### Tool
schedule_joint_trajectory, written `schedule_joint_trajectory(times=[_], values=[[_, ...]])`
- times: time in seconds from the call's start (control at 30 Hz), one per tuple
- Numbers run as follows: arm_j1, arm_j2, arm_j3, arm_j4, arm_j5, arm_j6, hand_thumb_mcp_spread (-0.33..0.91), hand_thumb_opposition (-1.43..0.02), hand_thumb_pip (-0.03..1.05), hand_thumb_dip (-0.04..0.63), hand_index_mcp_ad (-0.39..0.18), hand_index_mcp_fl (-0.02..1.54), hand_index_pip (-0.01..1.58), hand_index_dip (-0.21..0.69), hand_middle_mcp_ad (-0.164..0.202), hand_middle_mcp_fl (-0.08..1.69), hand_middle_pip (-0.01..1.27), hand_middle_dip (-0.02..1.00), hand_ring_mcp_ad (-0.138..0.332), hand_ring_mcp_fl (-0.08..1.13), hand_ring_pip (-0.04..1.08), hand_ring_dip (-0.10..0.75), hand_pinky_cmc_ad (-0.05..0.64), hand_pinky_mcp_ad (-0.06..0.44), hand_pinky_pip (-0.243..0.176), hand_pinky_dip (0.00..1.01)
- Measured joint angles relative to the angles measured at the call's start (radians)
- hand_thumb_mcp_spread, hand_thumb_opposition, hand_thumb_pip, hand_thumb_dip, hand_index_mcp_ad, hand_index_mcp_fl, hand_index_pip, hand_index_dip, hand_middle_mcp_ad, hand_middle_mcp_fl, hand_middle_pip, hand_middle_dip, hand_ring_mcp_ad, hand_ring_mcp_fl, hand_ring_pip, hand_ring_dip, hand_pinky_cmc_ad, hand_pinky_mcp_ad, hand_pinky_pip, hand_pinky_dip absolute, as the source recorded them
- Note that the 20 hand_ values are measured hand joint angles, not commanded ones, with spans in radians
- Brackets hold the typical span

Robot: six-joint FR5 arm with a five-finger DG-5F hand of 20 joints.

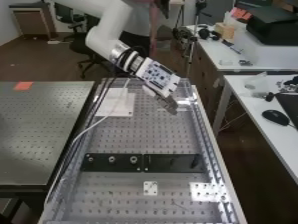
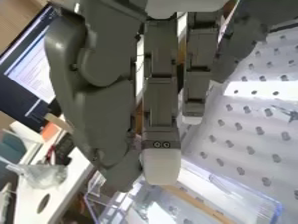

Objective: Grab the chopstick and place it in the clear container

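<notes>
Perf. bench [image 1: 110, 192], far end: hand [image 1: 167, 104] pinching chopstick [image 2: 197, 204] nr clear container [image 2: 229, 188].

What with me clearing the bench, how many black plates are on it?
2: in the high view, a left plate and a right plate, end to end.

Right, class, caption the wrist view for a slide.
Dark grey hand holding a thin wooden chopstick over a clear container.

A slim, pale-brown chopstick [image 2: 203, 206], partly hidden, is seen slanting across the clear, straight-sided container [image 2: 277, 205], which is set near the tabletop's far right corner.
</notes>
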Motion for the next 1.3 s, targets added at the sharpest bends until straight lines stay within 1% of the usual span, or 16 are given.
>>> schedule_joint_trajectory(times=[0.1, 0.2, 0.4, 0.5, 0.53, 0.63, 0.8, 0.87, 0.97, 1.07, 1.1, 1.17, 1.2, 1.23, 1.27, 1.3], values=[[-0.005, -0.013, 0.02, -0.019, -0.003, 0.005, 0.63, -1.12, 0.42, 0.293, -0.148, 1.48, 0.0, 0.414, 0.0, 1.68, 0.16, 0.64, 0.133, 0.71, 0.1, 0.328, 0.447, 0.201, 0.04, 0.36], [-0.01, -0.024, 0.037, -0.038, -0.008, 0.008, 0.63, -1.12, 0.42, 0.293, -0.148, 1.48, 0.01, 0.417, 0.0, 1.68, 0.16, 0.64, 0.133, 0.71, 0.1, 0.332, 0.449, 0.197, 0.035, 0.37], [-0.016, -0.048, 0.066, -0.073, -0.027, 0.012, 0.63, -1.12, 0.42, 0.29, -0.148, 1.48, 0.01, 0.417, 0.0, 1.68, 0.16, 0.63, 0.133, 0.71, 0.1, 0.332, 0.447, 0.201, 0.035, 0.38], [-0.018, -0.06, 0.077, -0.091, -0.033, 0.02, 0.63, -1.13, 0.42, 0.293, -0.145, 1.48, 0.01, 0.417, 0.0, 1.68, 0.16, 0.63, 0.133, 0.7, 0.1, 0.332, 0.433, 0.201, 0.035, 0.38], [-0.018, -0.066, 0.081, -0.1, -0.036, 0.023, 0.63, -1.12, 0.43, 0.293, -0.145, 1.51, 0.01, 0.433, 0.0, 1.69, 0.16, 0.63, 0.129, 0.7, 0.1, 0.332, 0.435, 0.202, 0.033, 0.39], [-0.02, -0.074, 0.088, -0.114, -0.044, 0.027, 0.61, -1.12, 0.43, 0.293, -0.148, 1.51, 0.0, 0.435, 0.0, 1.69, 0.16, 0.63, 0.129, 0.7, 0.1, 0.332, 0.435, 0.209, 0.037, 0.4], [-0.021, -0.083, 0.094, -0.121, -0.056, 0.029, 0.61, -1.13, 0.43, 0.293, -0.145, 1.53, 0.0, 0.431, 0.0, 1.68, 0.16, 0.63, 0.133, 0.7, 0.1, 0.332, 0.435, 0.211, 0.037, 0.4], [-0.02, -0.084, 0.094, -0.118, -0.06, 0.027, 0.62, -1.13, 0.43, 0.293, -0.148, 1.53, 0.0, 0.431, 0.0, 1.68, 0.16, 0.63, 0.133, 0.7, 0.1, 0.332, 0.435, 0.211, 0.019, 0.39], [-0.019, -0.083, 0.094, -0.113, -0.067, 0.021, 0.62, -1.13, 0.43, 0.293, -0.148, 1.53, -0.01, 0.435, 0.0, 1.68, 0.16, 0.63, 0.133, 0.69, 0.1, 0.332, 0.435, 0.211, 0.019, 0.4], [-0.02, -0.082, 0.096, -0.112, -0.087, 0.014, 0.61, -1.13, 0.44, 0.293, -0.148, 1.53, -0.01, 0.443, 0.0, 1.63, 0.16, 0.63, 0.134, 0.68, 0.1, 0.332, 0.435, 0.215, 0.019, 0.43], [-0.021, -0.082, 0.098, -0.115, -0.099, 0.01, 0.59, -1.12, 0.44, 0.293, -0.148, 1.52, -0.01, 0.445, 0.0, 1.6, 0.16, 0.63, 0.134, 0.68, 0.09, 0.332, 0.429, 0.215, 0.017, 0.45], [-0.023, -0.082, 0.101, -0.118, -0.119, 0.003, 0.58, -1.08, 0.47, 0.291, -0.145, 1.47, -0.01, 0.454, 0.0, 1.54, 0.16, 0.63, 0.131, 0.61, 0.09, 0.332, 0.429, 0.215, 0.017, 0.47], [-0.024, -0.082, 0.102, -0.12, -0.13, -0.002, 0.55, -1.03, 0.51, 0.295, -0.145, 1.4, -0.01, 0.45, 0.007, 1.49, 0.15, 0.63, 0.127, 0.58, 0.09, 0.332, 0.424, 0.216, 0.014, 0.5], [-0.024, -0.082, 0.103, -0.121, -0.135, -0.005, 0.53, -0.99, 0.54, 0.304, -0.148, 1.32, -0.01, 0.45, 0.019, 1.41, 0.14, 0.63, 0.138, 0.55, 0.08, 0.332, 0.417, 0.215, 0.01, 0.52], [-0.025, -0.082, 0.103, -0.121, -0.137, -0.006, 0.52, -0.97, 0.54, 0.304, -0.148, 1.29, -0.01, 0.449, 0.021, 1.38, 0.13, 0.63, 0.133, 0.54, 0.09, 0.332, 0.417, 0.216, 0.0, 0.54], [-0.025, -0.082, 0.103, -0.122, -0.14, -0.007, 0.5, -0.95, 0.54, 0.304, -0.148, 1.25, -0.01, 0.452, 0.017, 1.34, 0.13, 0.62, 0.138, 0.53, 0.09, 0.332, 0.417, 0.218, -0.014, 0.56]])
